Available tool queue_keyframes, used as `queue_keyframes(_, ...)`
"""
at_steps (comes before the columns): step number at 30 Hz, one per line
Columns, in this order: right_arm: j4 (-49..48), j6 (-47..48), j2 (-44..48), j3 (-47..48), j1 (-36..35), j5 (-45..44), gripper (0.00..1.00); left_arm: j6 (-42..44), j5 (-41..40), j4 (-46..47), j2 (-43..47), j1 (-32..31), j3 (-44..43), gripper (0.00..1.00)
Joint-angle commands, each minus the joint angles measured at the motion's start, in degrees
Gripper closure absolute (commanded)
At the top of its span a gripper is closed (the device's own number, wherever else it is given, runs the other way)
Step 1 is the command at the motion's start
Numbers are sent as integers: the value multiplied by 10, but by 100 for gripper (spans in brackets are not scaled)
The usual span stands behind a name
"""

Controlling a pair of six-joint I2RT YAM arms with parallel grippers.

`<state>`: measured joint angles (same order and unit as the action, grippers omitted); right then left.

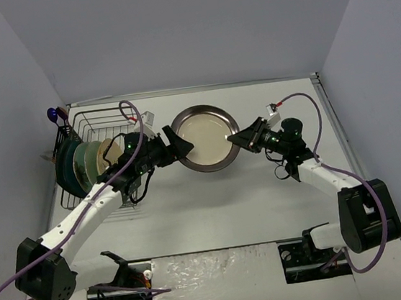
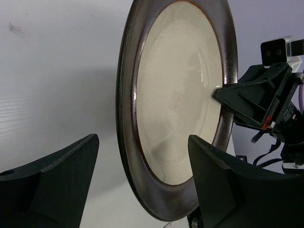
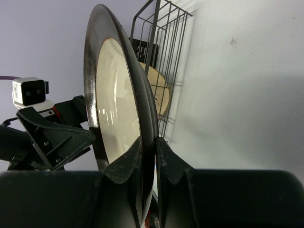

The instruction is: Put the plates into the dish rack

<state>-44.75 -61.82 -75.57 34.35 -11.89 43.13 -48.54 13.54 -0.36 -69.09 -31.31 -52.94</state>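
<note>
Above the white table (image 1: 229, 212), the right gripper (image 1: 234, 140) clamps the brown-rimmed plate (image 1: 206, 136) by its rim; the left gripper (image 1: 180, 143) straddles it, jaws apart.

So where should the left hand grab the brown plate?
Grip the brown plate by its dark rim, on the edge nearest the dish rack, coming from the left. The right hand pinches the opposite edge, and the rim is thin enough for the open left hand to straddle.

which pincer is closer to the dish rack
Left. The left pincer is beside the dish rack, open around the rack-side rim of the brown-rimmed plate; the right pincer grips the plate's opposite rim, farther from the rack.
</note>
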Motion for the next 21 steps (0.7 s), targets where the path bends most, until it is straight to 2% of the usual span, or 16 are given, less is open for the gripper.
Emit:
queue_keyframes(1,-146,-45,45,15,-6,34,100,-20,1,64,3,-8,-45,38)
queue_keyframes(4,-148,-43,49,13,-7,34,100,-27,0,71,4,-11,-41,52)
queue_keyframes(6,-148,-43,51,12,-7,34,100,-29,-1,73,4,-11,-40,56)
queue_keyframes(11,-136,-29,58,3,-8,29,100,-31,-10,68,13,-12,-44,93)
queue_keyframes(12,-127,-22,60,2,-8,27,100,-30,-12,65,15,-12,-45,98)
queue_keyframes(17,-51,38,81,3,-9,13,100,-20,-28,51,29,-11,-46,100)
queue_keyframes(18,-38,49,86,4,-9,10,95,-15,-32,46,32,-11,-49,100)
queue_keyframes(19,-23,60,90,4,-9,6,85,-7,-37,40,35,-11,-51,100)
queue_keyframes(21,7,85,99,6,-9,-3,59,3,-42,26,40,-12,-59,100)
